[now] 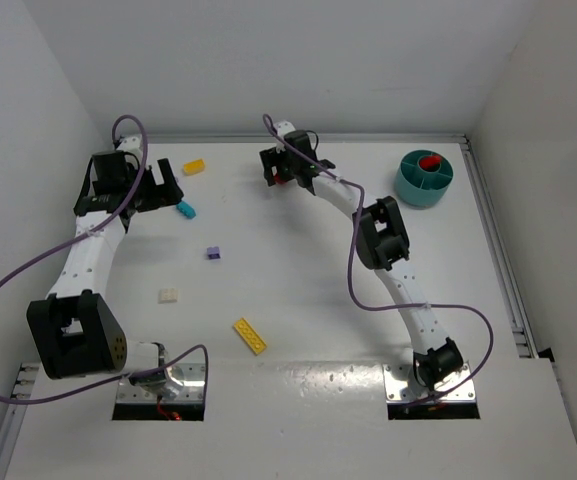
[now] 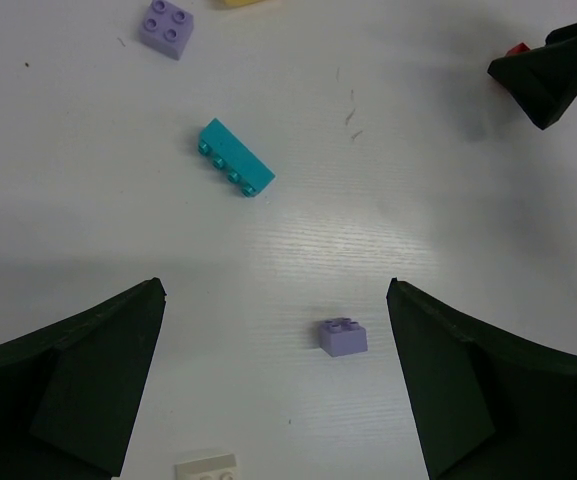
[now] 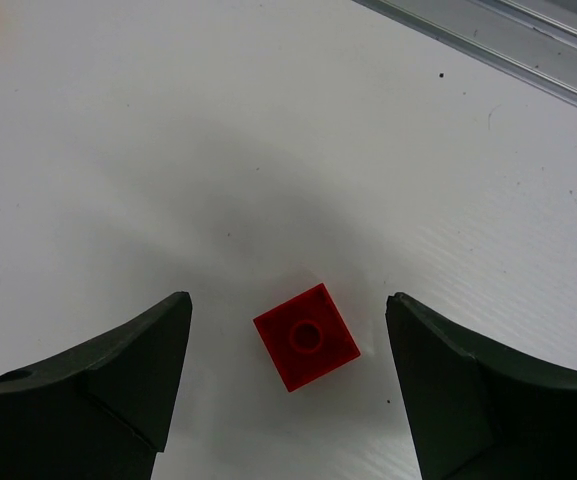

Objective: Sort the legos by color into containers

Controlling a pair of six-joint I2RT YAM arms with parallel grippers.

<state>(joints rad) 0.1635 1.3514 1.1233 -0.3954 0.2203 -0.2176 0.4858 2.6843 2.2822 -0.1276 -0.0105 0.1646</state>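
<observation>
White tabletop [image 1: 308, 300], mid-sort: a yellow plate [image 1: 250, 335], cream brick [image 1: 169, 295] and purple brick [image 1: 213, 253] lie loose between near edge and middle. Farther back, the left gripper [image 2: 276, 292] hangs spread near a cyan brick [image 2: 236, 158]. By the far edge the right gripper [image 3: 288, 298], jaws wide, straddles a red brick [image 3: 306, 337] without touching, clear only from its wrist camera. Next, probably: close, lift, carry to the teal dish [image 1: 415, 191] in the far right corner, already holding red.
</observation>
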